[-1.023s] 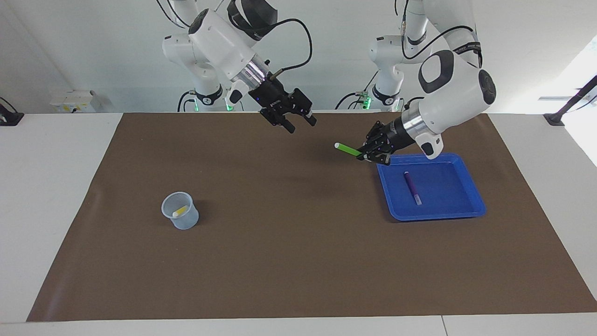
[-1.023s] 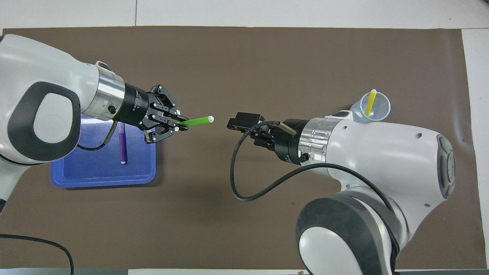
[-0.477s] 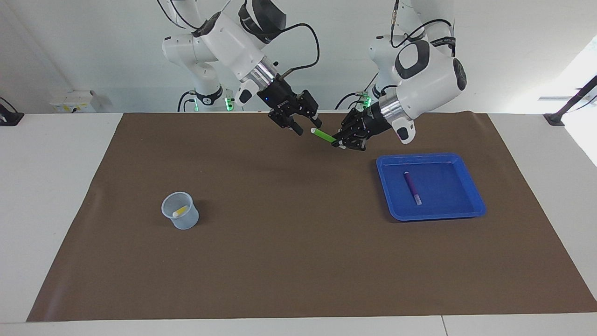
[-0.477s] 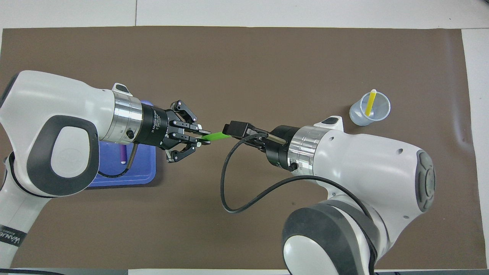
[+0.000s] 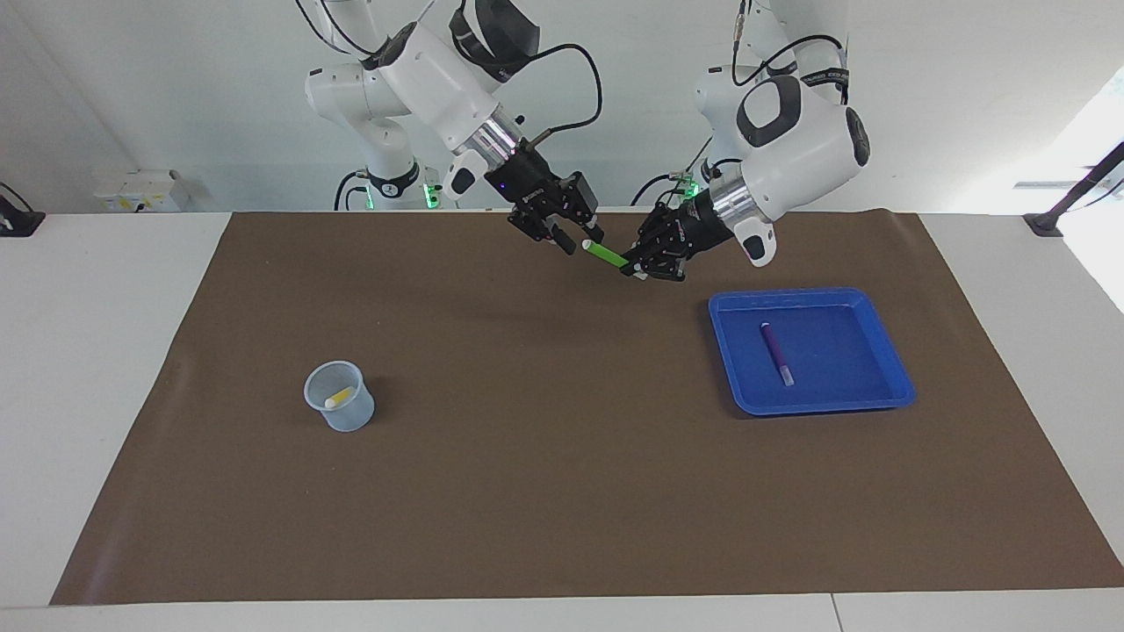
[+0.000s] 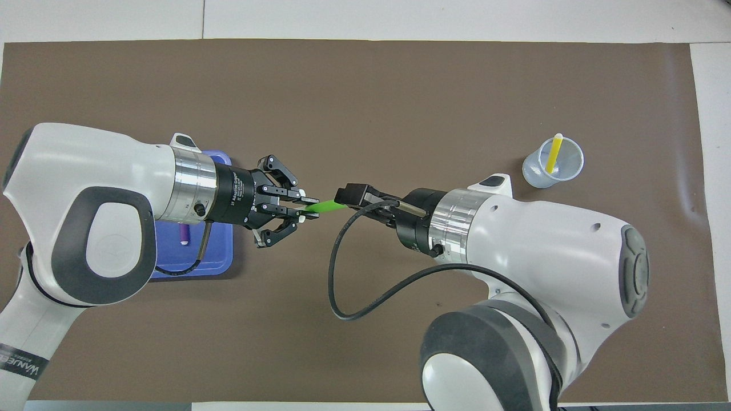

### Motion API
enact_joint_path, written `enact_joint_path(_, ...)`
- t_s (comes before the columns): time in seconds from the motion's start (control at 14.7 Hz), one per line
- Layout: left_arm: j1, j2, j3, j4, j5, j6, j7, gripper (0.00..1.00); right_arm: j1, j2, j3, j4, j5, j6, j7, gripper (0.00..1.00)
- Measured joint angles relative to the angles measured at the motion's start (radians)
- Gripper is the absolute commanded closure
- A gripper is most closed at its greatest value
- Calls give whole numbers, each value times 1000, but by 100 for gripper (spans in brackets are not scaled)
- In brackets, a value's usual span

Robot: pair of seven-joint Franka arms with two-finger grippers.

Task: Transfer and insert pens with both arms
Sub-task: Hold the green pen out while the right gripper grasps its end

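While your left gripper pinches the green pen mid-bench, right gripper's closure is indeterminate; premature release drops it.

bench: white, mostly covered by the mat
mat: brown sheet lying flat
cup: on the mat at 9 o'clock in the facing view
tray: blue, on the mat at 3 o'clock

Even, bright indoor light; both views sharp throughout.
We see soft, faint shadows on the brown mat beneath both grippers, a blown-out window glare past the left arm's end, and mild sheen on the white arm shells.
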Motion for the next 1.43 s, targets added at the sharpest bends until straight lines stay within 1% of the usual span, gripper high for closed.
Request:
enact_joint_path(0.48, 0, -9, 0, -2, -9, 6, 0, 100, 2, 0, 0, 0, 0, 10, 0, 54)
enact_joint_path(0.55, 0, -9, 0, -3, -10, 7, 0, 100, 5, 0, 1, 0, 0, 17, 0, 56)
enact_joint_path(0.68, 0, -9, 0, -4, -11, 9, 0, 100, 13, 0, 1, 0, 0, 24, 0, 67)
enact_joint_path(0.82, 0, -9, 0, -5, -11, 12, 0, 100, 16, 0, 1, 0, 0, 29, 0, 68)
enact_joint_path(0.89, 0, -9, 0, -5, -12, 13, 0, 100, 16, 0, 1, -1, 0, 30, 0, 72)
enact_joint_path(1.02, 0, -9, 0, -6, -12, 16, 0, 100, 16, 0, 1, -1, 0, 30, 0, 100)
enact_joint_path(1.43, -3, -9, 0, -11, -13, 23, 0, 100, 16, 0, 1, -4, 1, 31, 6, 100)
